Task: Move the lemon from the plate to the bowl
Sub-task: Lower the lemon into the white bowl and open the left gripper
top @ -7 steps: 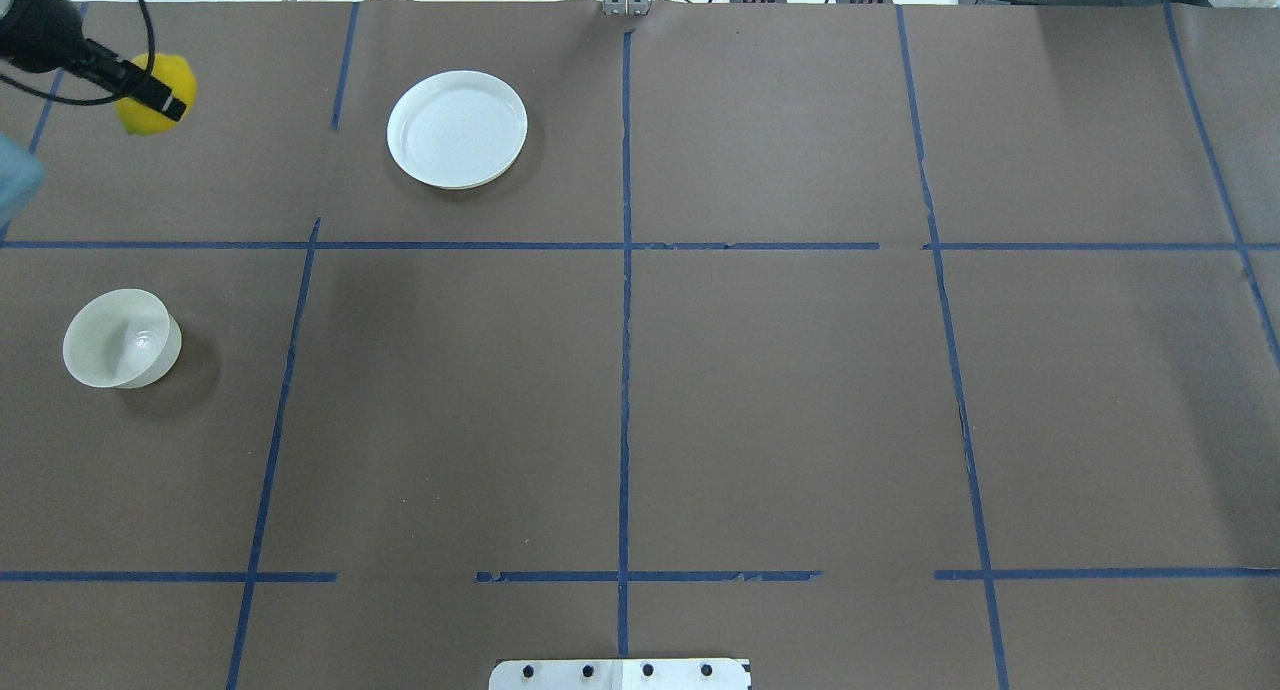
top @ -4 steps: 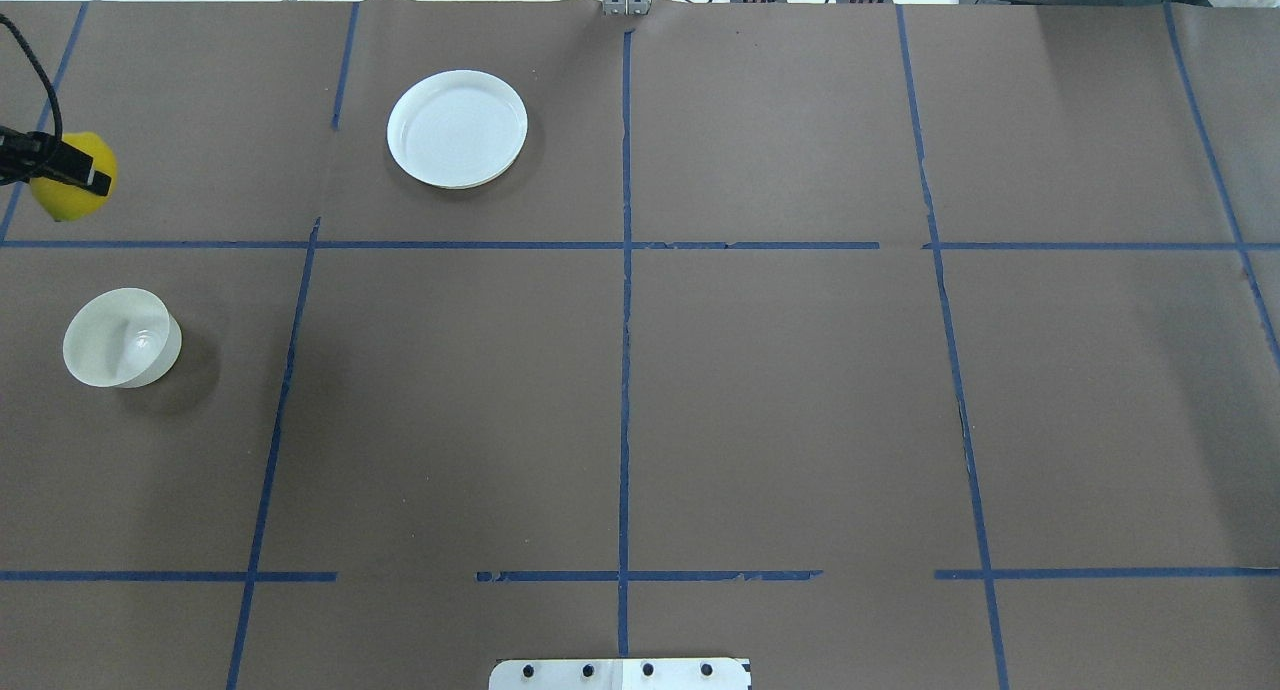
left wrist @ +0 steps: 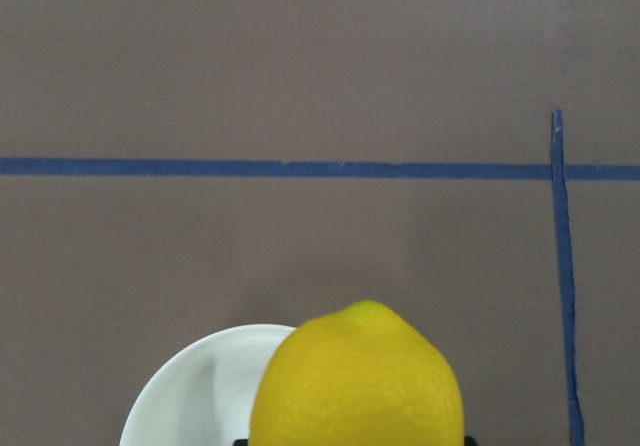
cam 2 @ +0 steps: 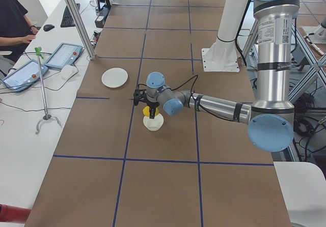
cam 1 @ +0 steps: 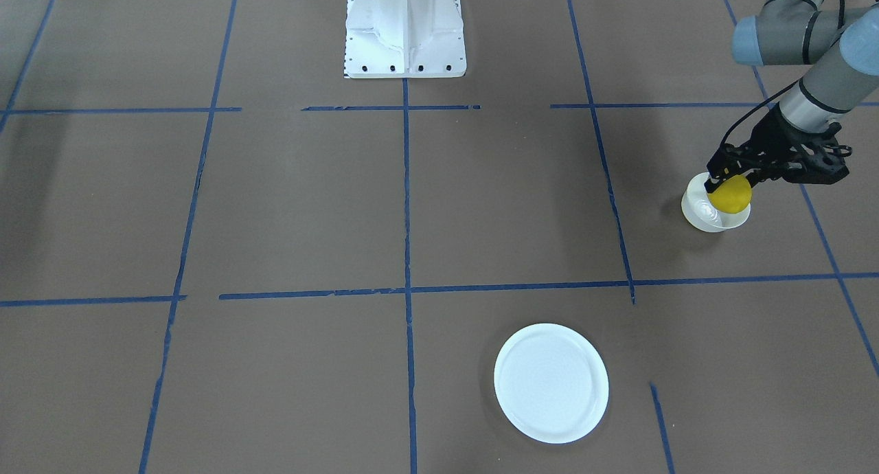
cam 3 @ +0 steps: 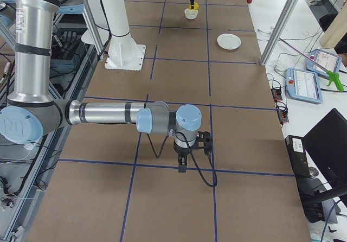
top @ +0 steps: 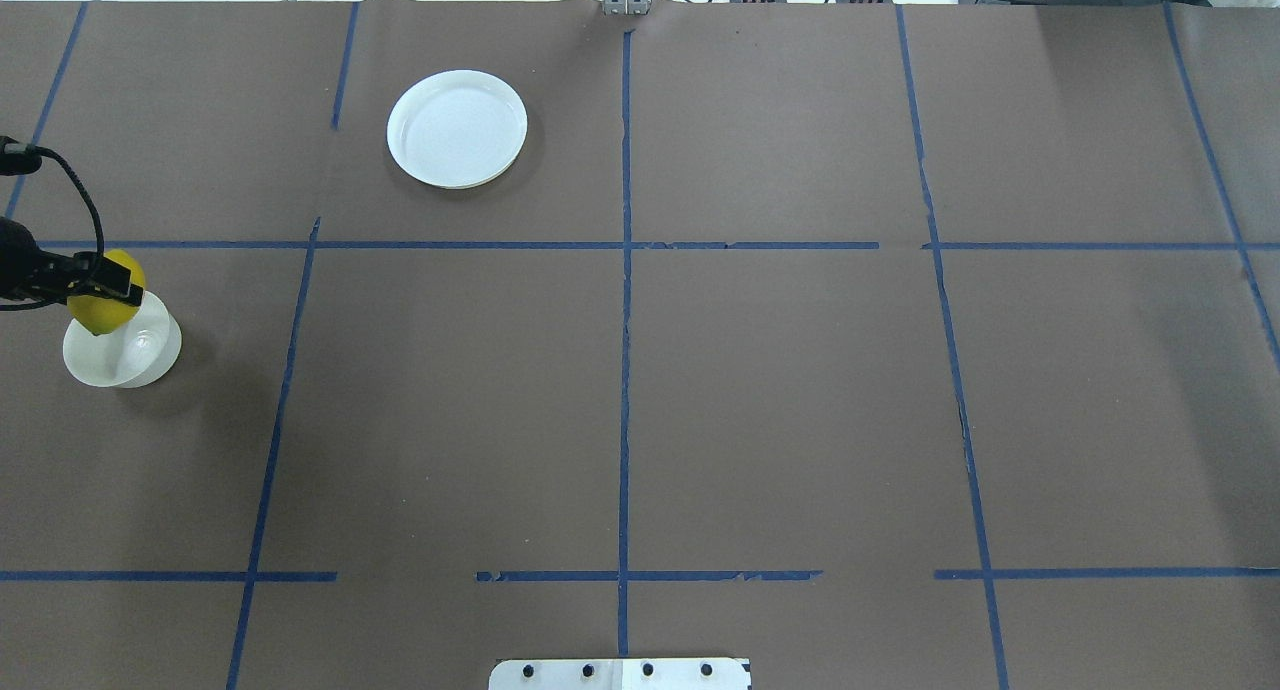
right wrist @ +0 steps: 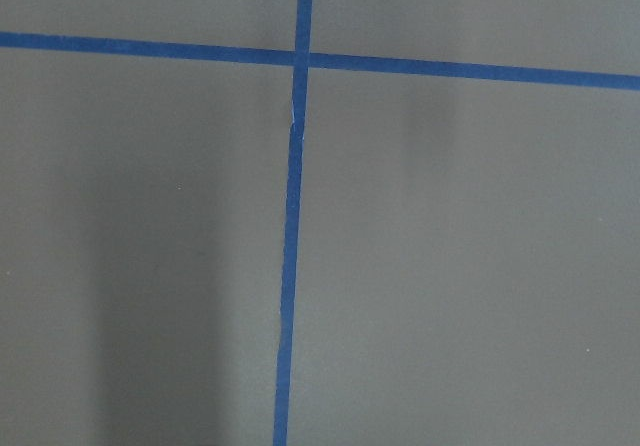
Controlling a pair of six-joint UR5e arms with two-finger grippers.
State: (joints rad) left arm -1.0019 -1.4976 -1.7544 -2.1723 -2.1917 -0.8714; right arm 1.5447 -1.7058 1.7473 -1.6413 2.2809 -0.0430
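The left arm's black, slim fingers are closed partway around a bright yellow oval lemon, pinching it across its middle. The wrist view shows its finely dimpled, waxy skin and a small blunt nipple at the end pointing away from the fingers. Directly beneath the fingers stands a small deep round white bowl of thin, slightly translucent plastic. The lemon hangs just over its mouth, toward the rim nearer the fingers rather than over the centre, and whether it touches the rim cannot be told. Well apart from these fingers, off to their right and farther from the robot's base, lies a flat round white disposable plate with a shallow raised rim and a smooth bare face. Both dishes sit on the matte brown paper-covered counter, which is marked into squares by strips of blue tape. The right arm's fingers point down well above a taped line, and they stand wide open.
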